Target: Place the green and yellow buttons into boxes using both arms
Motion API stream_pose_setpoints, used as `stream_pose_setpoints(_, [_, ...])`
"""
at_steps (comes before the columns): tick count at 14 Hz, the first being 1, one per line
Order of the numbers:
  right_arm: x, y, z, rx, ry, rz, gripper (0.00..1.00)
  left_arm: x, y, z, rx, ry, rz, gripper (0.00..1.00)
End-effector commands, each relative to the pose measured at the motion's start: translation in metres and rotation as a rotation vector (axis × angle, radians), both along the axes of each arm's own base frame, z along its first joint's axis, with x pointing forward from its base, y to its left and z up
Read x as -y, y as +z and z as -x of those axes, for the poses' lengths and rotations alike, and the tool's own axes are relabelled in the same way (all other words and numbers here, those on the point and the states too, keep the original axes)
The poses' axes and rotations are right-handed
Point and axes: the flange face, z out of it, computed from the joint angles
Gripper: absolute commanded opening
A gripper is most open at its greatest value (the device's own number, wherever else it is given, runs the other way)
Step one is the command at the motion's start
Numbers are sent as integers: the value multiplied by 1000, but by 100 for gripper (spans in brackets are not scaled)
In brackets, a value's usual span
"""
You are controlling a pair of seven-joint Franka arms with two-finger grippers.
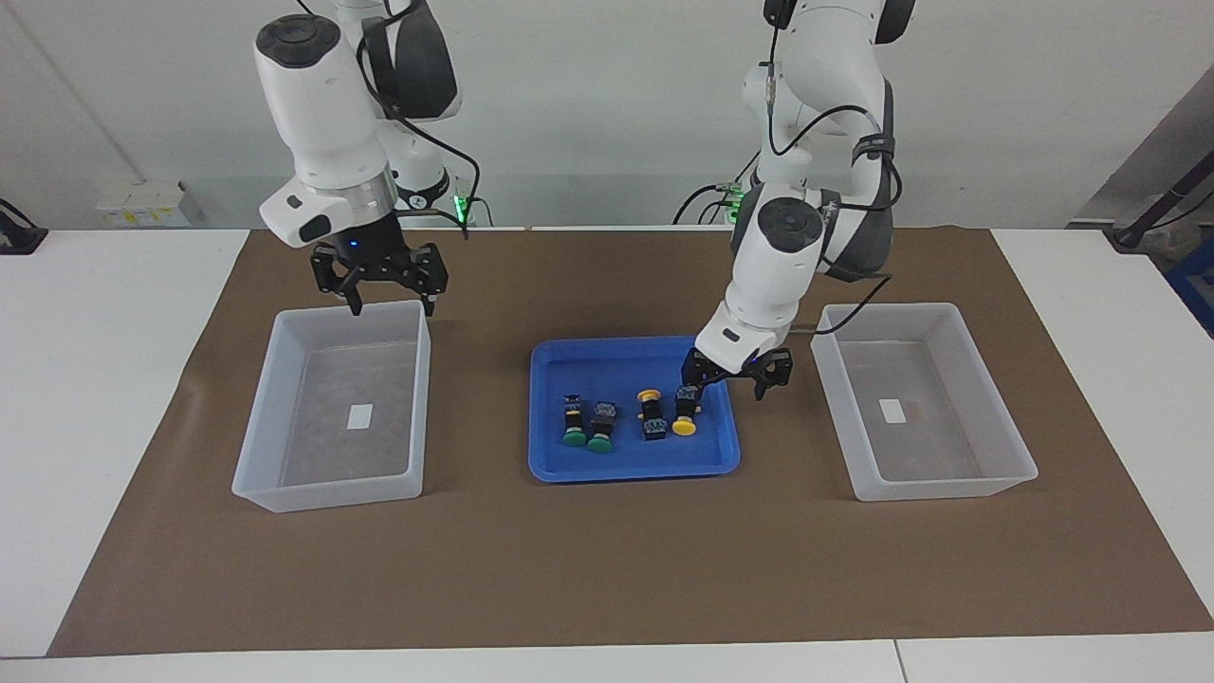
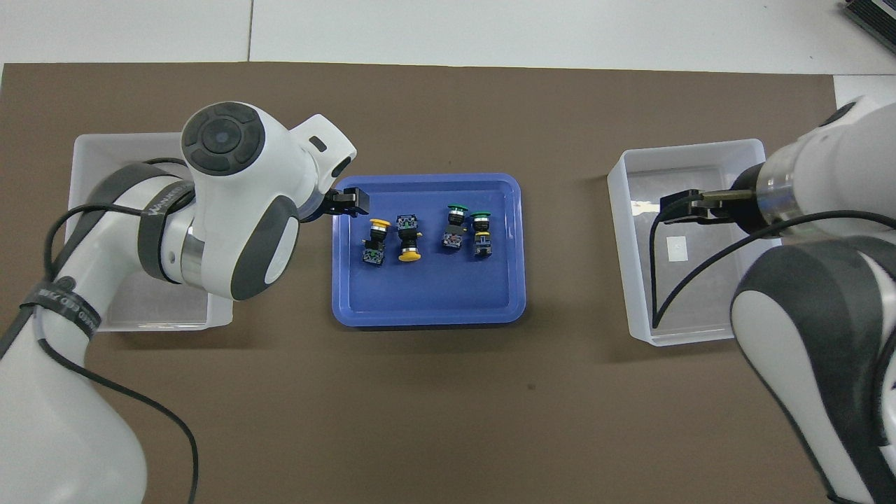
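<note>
Two green buttons (image 1: 586,426) (image 2: 467,229) and two yellow buttons (image 1: 667,415) (image 2: 392,241) lie on their sides in a shallow blue tray (image 1: 626,470) (image 2: 427,311) at mid-table. My left gripper (image 1: 726,382) (image 2: 353,201) hangs open and empty over the tray's edge at the left arm's end, just beside the yellow pair. One empty box (image 1: 948,486) (image 2: 161,323) stands at that end, partly hidden under the left arm in the overhead view. My right gripper (image 1: 392,305) (image 2: 672,210) is open and empty over the tray-side rim of the other empty box (image 1: 327,495) (image 2: 686,148).
A brown mat (image 1: 607,579) covers the table's middle, with the tray between the two boxes. White tabletop (image 1: 95,379) shows at both ends. Cables trail from both arms.
</note>
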Motion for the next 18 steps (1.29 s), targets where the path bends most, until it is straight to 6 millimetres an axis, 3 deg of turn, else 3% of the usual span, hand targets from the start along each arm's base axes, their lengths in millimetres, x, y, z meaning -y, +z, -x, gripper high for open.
stream_pose_setpoints(1, [-42, -30, -8, 14, -3, -2, 100, 12, -20, 7, 26, 20, 20, 100])
stream_pose_setpoints(3, [-80, -54, -10, 24, -19, -21, 100, 13, -32, 12, 21, 7, 15, 100])
stream_pose_setpoints(5, [-106, -71, -7, 24, -15, -28, 100, 10, -36, 12, 29, 0, 16, 100])
stream_pose_setpoints(11, [-131, -120, 3, 84, 20, -60, 100, 7, -50, 19, 31, -84, 9, 96])
stream_pose_setpoints(14, [-148, -137, 7, 75, 60, -37, 100, 5, -65, 29, 44, -95, 14, 95])
stream_pose_setpoints(18, [-152, -155, 1, 97, 76, -41, 100, 11, -68, 35, 40, -107, 13, 88])
